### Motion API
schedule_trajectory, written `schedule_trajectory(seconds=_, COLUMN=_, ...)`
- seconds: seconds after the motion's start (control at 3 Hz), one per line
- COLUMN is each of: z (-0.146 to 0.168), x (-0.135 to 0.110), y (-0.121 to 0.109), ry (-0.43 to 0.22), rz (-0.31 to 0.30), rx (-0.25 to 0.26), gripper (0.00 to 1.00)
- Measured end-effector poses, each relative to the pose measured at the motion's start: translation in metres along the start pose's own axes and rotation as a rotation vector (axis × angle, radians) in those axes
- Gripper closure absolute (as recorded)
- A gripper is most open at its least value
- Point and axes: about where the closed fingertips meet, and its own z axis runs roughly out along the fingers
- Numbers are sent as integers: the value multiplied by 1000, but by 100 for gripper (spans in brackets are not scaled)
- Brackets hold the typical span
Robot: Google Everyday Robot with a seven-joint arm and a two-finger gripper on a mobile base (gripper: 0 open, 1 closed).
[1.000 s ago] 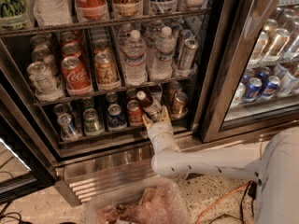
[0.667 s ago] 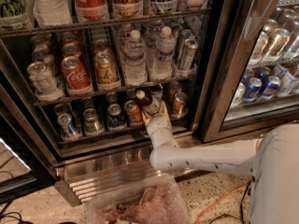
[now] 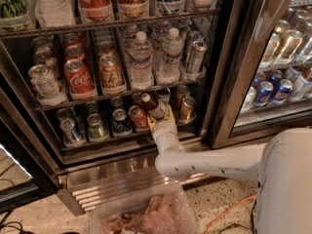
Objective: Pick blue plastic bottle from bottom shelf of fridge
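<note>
Since a second ago the arm (image 3: 214, 162) has shifted a little toward 11 o'clock, with its bend now closer to the fridge (image 3: 218, 82). The bottle (image 3: 153, 105) keeps almost the same place and the same lean.

The bottle is at the front of the bottom shelf (image 3: 117, 143), a bit right of its middle. It is tilted, with the white cap pointing to 11 o'clock and the dark body going down to 5 o'clock. The hand (image 3: 160, 115) is at its lower end and reaches in from 6 o'clock. The two pale fingers (image 3: 150, 122) stand on either side of the body and are still open, so the hand does not yet have hold of the bottle.

Just beside the bottle at 8 o'clock stands a red can (image 3: 138, 117), and near it at 3 o'clock a brown can (image 3: 186, 108). More cans (image 3: 96, 127) fill the shelf toward 9 o'clock. On the rack at 12 o'clock are clear water bottles (image 3: 141, 60), with a Coca-Cola can (image 3: 78, 78) further toward 10 o'clock.

Under the shelf, at 6 o'clock, is the steel grille (image 3: 117, 184), and below it a clear bin (image 3: 146, 213). An orange cable (image 3: 229, 211) lies on the floor at 5 o'clock. Well apart at 3 o'clock, a second cooler (image 3: 246, 57) holds blue cans (image 3: 273, 91).
</note>
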Motion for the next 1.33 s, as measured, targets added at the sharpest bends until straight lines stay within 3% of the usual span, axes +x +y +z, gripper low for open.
schedule_trajectory(seconds=0.33, z=2, x=5, y=4, ry=13, rz=4, rx=-13, gripper=53)
schedule_trajectory(seconds=1.0, z=-1, x=6, y=1, ry=8, rz=18, rx=-11, gripper=98)
schedule_trajectory(seconds=1.33, z=-8, x=-14, y=-8, ry=-44, rz=54, rx=-11, gripper=100)
